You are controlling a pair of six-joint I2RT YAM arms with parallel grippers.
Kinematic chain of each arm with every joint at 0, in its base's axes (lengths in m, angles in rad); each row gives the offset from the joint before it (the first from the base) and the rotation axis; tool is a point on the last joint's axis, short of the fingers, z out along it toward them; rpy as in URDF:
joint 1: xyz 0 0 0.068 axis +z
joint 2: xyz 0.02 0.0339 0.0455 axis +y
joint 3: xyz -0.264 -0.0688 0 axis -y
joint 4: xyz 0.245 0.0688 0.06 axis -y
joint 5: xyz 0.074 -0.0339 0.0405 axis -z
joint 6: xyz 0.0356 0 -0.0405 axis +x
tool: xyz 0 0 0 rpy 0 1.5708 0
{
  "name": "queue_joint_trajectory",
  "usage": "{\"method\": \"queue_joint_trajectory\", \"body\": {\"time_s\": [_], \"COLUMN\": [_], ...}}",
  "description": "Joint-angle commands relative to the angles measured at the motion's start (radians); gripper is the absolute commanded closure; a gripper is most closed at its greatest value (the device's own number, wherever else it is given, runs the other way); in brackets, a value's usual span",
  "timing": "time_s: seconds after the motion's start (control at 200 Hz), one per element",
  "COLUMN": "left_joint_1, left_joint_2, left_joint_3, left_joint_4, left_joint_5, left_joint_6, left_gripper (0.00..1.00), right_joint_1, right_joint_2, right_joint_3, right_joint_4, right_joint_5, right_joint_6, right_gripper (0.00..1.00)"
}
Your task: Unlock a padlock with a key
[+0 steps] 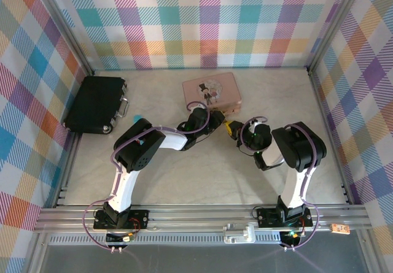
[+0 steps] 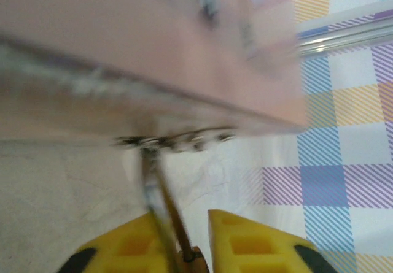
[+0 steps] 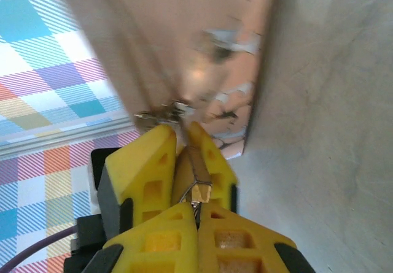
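Right wrist: padlock [image 3: 198,178], a small brass block, sits clamped between the yellow left fingers [image 3: 144,169], just below the pink box [image 3: 184,40] and a fine chain [image 3: 161,112]. Desk [image 3: 331,132] is pale and matte.
Left wrist: blurred. A thin silvery piece [image 2: 156,205] lies between the left fingers [image 2: 245,242]; can't tell whether they grip it.

A pink illustrated tin box [image 1: 212,91] is lying flat near the middle of the table's [image 1: 202,181] far edge, its lid facing up. A black case [image 1: 95,104] with a silvery handle [image 1: 124,107] is sitting well apart from it, against the left edge towards the far left corner. Plaid walls [image 1: 202,21] are enclosing the table on three sides, and both wrist views are showing the box close up and blurred.
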Motion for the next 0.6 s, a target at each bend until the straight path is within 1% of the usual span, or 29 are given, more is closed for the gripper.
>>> {"method": "queue_joint_trajectory", "body": {"time_s": [0.0, 0.025, 0.185, 0.24, 0.285, 0.35, 0.42, 0.465, 0.49, 0.52, 0.595], "left_joint_1": [-0.004, -0.005, -0.005, -0.005, -0.005, -0.004, -0.005, -0.005, -0.005, -0.006, -0.006], "left_joint_2": [0.063, 0.063, 0.066, 0.067, 0.067, 0.068, 0.071, 0.075, 0.076, 0.076, 0.08], "left_joint_3": [-0.006, -0.006, -0.007, -0.007, -0.007, -0.009, -0.019, -0.026, -0.031, -0.034, -0.036], "left_joint_4": [-0.003, 0.0, 0.027, 0.027, 0.022, 0.018, 0.025, 0.039, 0.048, 0.059, 0.072], "left_joint_5": [0.048, 0.049, 0.057, 0.06, 0.06, 0.061, 0.06, 0.057, 0.055, 0.051, 0.046], "left_joint_6": [-0.163, -0.162, -0.142, -0.126, -0.116, -0.101, -0.095, -0.096, -0.092, -0.087, -0.085], "left_gripper": [0.97, 1.0, 1.0, 1.0, 1.0, 1.0, 1.0, 1.0, 1.0, 1.0, 1.0], "right_joint_1": [0.023, 0.023, 0.022, 0.02, 0.016, 0.014, 0.019, 0.028, 0.033, 0.036, 0.036], "right_joint_2": [-0.056, -0.069, -0.167, -0.208, -0.234, -0.24, -0.207, -0.173, -0.17, -0.182, -0.223], "right_joint_3": [-0.013, -0.011, 0.011, 0.023, 0.035, 0.032, 0.04, 0.052, 0.069, 0.09, 0.151], "right_joint_4": [-0.054, -0.073, -0.207, -0.263, -0.289, -0.216, -0.068, 0.047, 0.057, 0.057, 0.057], "right_joint_5": [-0.037, -0.039, -0.073, -0.095, -0.121, -0.134, -0.135, -0.098, -0.099, -0.091, -0.051], "right_joint_6": [-0.028, -0.028, -0.017, 0.012, 0.068, 0.238, 0.501, 0.677, 0.768, 0.813, 0.826], "right_gripper": [1.0, 1.0, 1.0, 1.0, 1.0, 1.0, 1.0, 1.0, 1.0, 1.0, 1.0]}}
